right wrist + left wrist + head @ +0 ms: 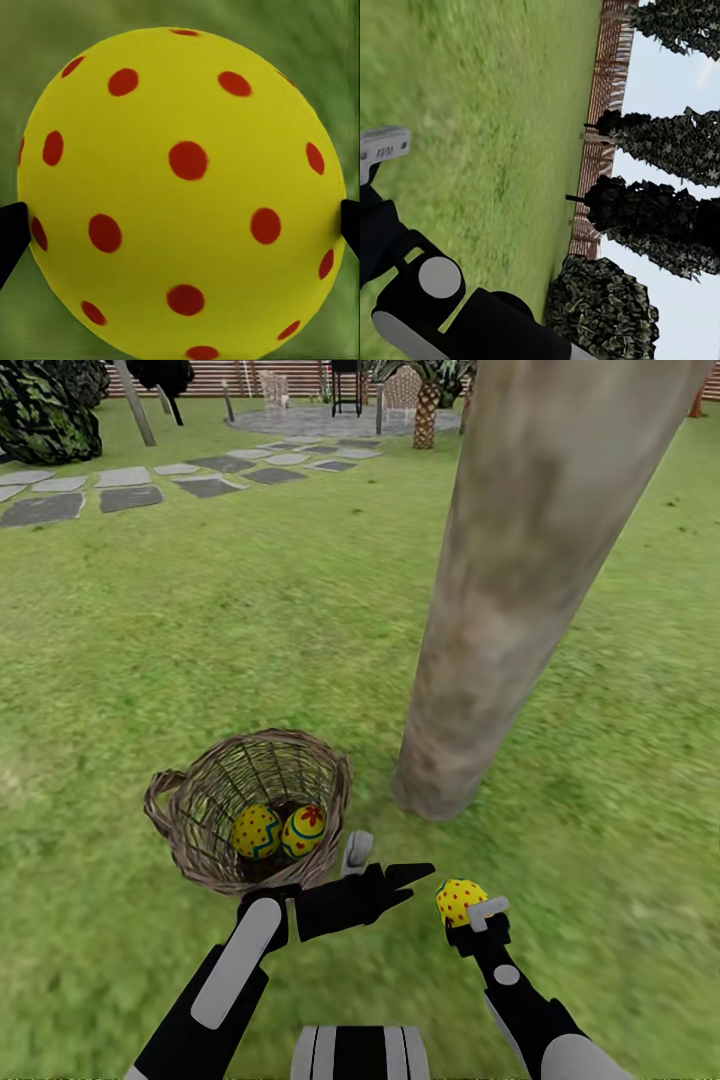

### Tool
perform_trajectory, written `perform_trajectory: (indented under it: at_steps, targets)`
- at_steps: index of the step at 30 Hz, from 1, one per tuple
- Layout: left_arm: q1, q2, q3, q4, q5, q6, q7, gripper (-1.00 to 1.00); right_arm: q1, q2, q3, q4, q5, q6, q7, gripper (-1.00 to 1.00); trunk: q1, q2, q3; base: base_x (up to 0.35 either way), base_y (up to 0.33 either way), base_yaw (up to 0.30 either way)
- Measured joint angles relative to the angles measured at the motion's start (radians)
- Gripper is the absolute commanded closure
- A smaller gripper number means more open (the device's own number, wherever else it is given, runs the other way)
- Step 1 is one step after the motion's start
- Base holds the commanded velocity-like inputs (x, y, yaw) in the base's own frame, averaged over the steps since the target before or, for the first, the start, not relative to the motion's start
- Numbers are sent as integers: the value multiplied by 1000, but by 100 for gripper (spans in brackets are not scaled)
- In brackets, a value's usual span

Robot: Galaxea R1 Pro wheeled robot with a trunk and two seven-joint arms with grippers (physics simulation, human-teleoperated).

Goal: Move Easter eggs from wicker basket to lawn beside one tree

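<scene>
Between the right gripper's (462,910) closed fingers sat a dotted egg (458,900), the tree (440,780) just ahead; lowering straight onto the lawn (600,840) before releasing seemed advisable, preventing rolling.

This is a home garden, rendered in a simulator. Mottled green lawn (200,630) spreads around a thick bare tree trunk (520,580). Beyond the trunk, grey stepping stones (130,485) lead to a paved circle with chairs (400,390) and a short palm (428,405). A brown slatted fence (604,112) with dark leafy trees (660,217) closes the yard.
</scene>
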Motion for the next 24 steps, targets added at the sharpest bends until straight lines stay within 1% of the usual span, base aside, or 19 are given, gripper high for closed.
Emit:
perform_trajectory:
  at_steps: [2,7,8,9,13,16,18,19,24]
  targets:
    - [0,0,0,0,0,0,0,-100,0,1,0,0,0,0,-19,100,1,0,-8,0,0,0]
    - [0,0,0,0,0,0,0,-100,0,2,2,-11,5,0,-34,100,3,-2,-27,0,0,0]
    - [0,0,0,0,0,0,0,-100,0,2,6,-14,8,-6,-43,100,3,-2,-31,0,0,0]
    - [0,0,0,0,0,0,0,-100,0,2,4,-8,7,-29,-51,100,4,-2,-35,0,0,0]
    - [0,0,0,1,0,0,0,-100,-2,2,3,-49,7,0,-60,100,6,-3,-50,0,0,0]
    - [0,0,0,1,0,0,0,-100,-2,2,1,-71,5,0,-61,100,7,-4,-62,0,0,0]
    - [0,0,0,0,1,0,0,-100,-2,2,1,-72,5,0,-61,100,7,-4,-62,0,0,0]
    - [0,0,0,0,1,0,0,-100,-2,2,1,-72,5,0,-61,-100,7,-4,-62,0,0,0]
    - [0,0,0,0,1,0,0,-100,-2,2,0,-70,4,-1,-63,-100,7,-4,-62,0,0,0]
